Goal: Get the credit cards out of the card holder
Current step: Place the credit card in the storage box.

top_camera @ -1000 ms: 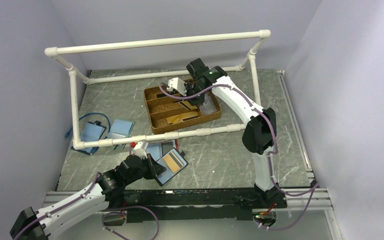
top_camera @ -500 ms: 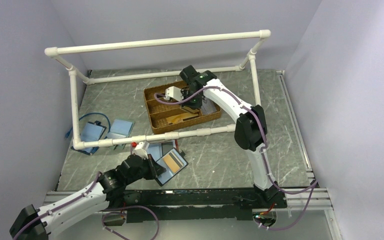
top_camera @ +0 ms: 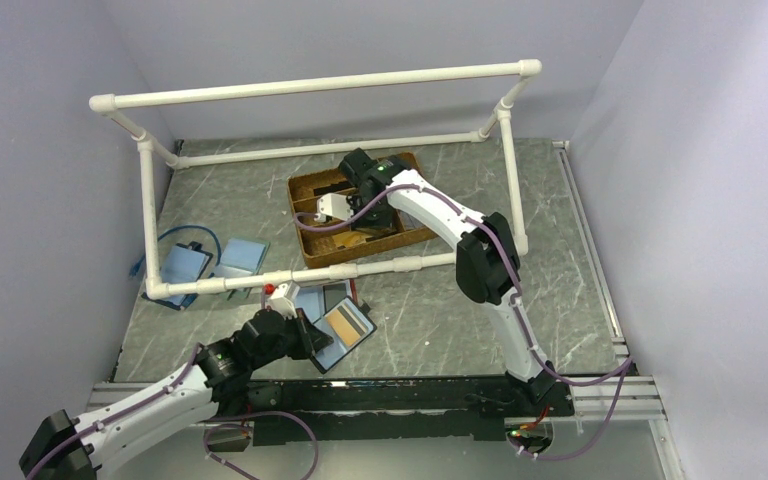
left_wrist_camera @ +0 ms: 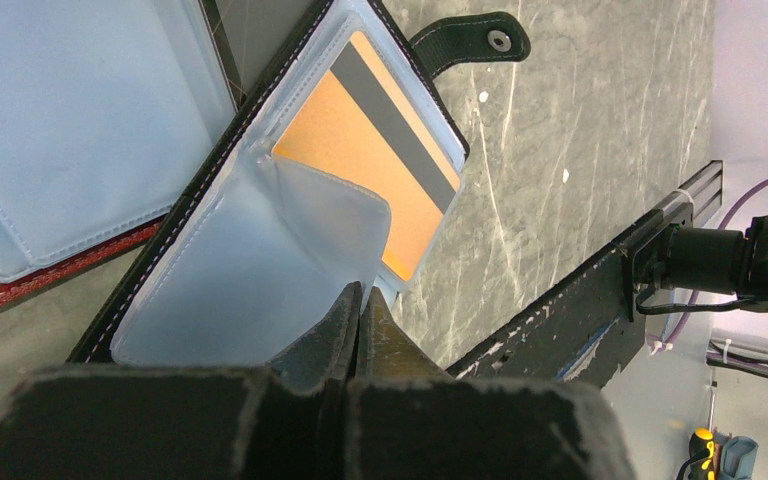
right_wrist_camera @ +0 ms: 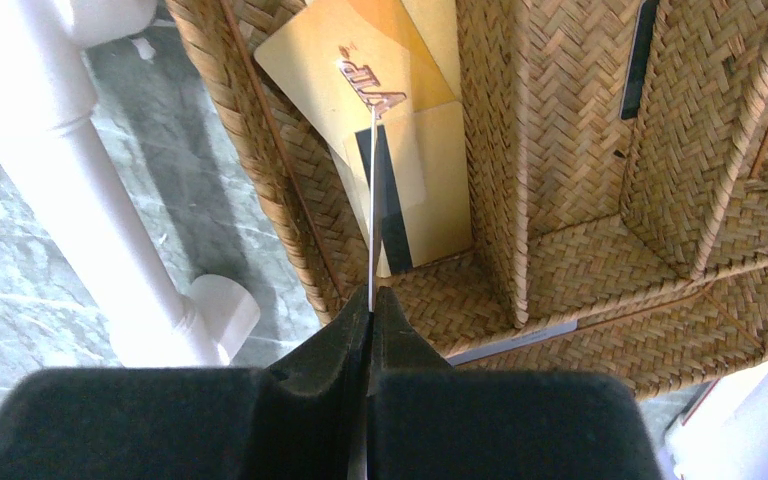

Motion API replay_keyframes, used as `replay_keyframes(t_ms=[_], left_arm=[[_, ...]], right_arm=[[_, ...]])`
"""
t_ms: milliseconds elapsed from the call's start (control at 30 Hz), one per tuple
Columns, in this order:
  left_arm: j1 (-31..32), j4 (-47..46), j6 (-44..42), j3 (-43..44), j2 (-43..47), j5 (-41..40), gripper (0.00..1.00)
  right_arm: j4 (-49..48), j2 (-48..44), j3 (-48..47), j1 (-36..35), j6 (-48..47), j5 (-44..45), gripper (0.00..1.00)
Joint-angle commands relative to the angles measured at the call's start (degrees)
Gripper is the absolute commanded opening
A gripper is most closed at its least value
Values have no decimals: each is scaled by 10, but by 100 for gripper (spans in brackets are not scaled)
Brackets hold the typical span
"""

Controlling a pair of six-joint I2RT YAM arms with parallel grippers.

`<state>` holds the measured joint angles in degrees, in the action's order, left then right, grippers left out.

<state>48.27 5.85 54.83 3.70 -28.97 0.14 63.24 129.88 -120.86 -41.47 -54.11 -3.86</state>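
The left gripper is pinched on the clear inner flap of the card holder, which lies open on the table. The holder has a black stitched edge and pale pockets, with an orange card with a grey stripe inside. The right gripper pinches a thin card edge-on over the basket.

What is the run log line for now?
left claw shut on card holder | right claw shut on card over basket | orange card in holder

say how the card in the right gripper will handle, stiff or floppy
Probably stiff: the card stands edge-on as a straight line from the shut right gripper, with no droop. Likely light, being so thin. It may slide across the glossy gold cards in the basket once released.
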Motion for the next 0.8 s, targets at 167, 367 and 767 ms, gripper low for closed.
replay_keyframes(t_ms=[167, 367, 767], left_arm=[[-2, -19, -11, 18, -8, 8, 0], [-2, -22, -12, 20, -12, 10, 0], [-2, -16, -12, 19, -7, 10, 0]], right_arm=[[-7, -12, -20, 4, -11, 23, 0], [-8, -14, -15, 4, -11, 24, 0], [-8, -12, -17, 4, -10, 27, 0]])
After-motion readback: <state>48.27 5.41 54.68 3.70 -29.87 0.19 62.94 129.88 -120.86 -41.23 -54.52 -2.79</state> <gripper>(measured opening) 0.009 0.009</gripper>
